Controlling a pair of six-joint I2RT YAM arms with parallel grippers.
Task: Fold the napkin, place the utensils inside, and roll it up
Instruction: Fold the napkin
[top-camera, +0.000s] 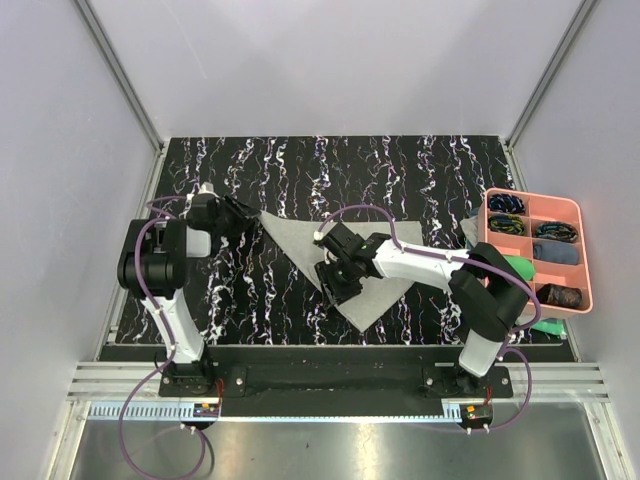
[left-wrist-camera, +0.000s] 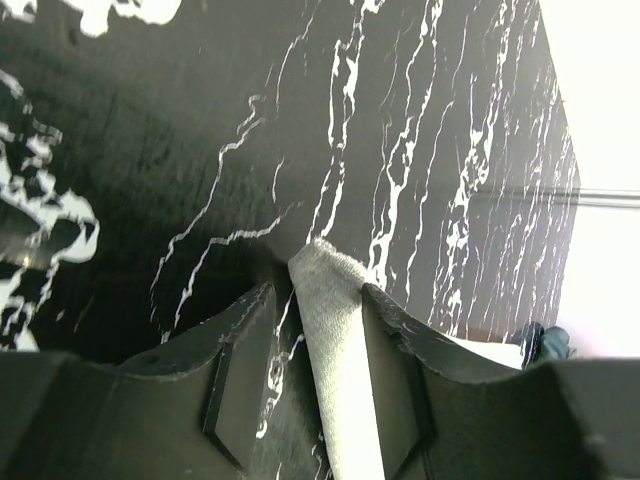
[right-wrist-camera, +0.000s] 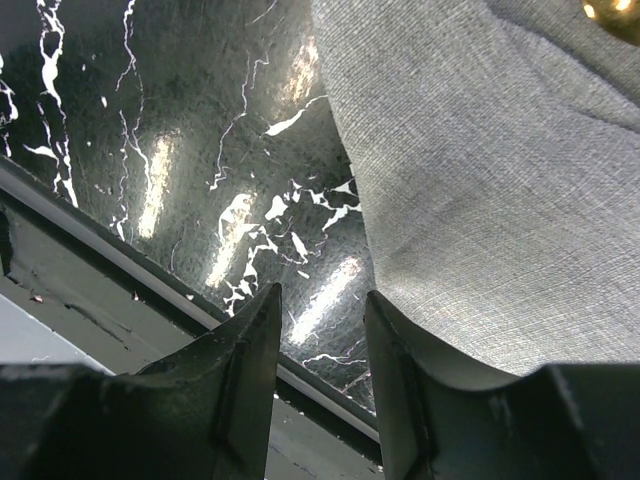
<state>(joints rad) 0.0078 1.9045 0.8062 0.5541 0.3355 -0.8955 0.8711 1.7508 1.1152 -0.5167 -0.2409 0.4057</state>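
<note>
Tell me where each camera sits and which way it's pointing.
Top external: above and behind, looking down at the table; the left arm and right arm show.
Left wrist: on the left arm, facing the napkin corner between its fingers.
Right wrist: on the right arm, facing the napkin's edge and the table's edge past its fingers.
Shared: all three see the napkin.

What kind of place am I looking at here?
Likely a robot test booth: a left arm and right arm bolted to a black marbled table, enclosed by plain white walls.
</note>
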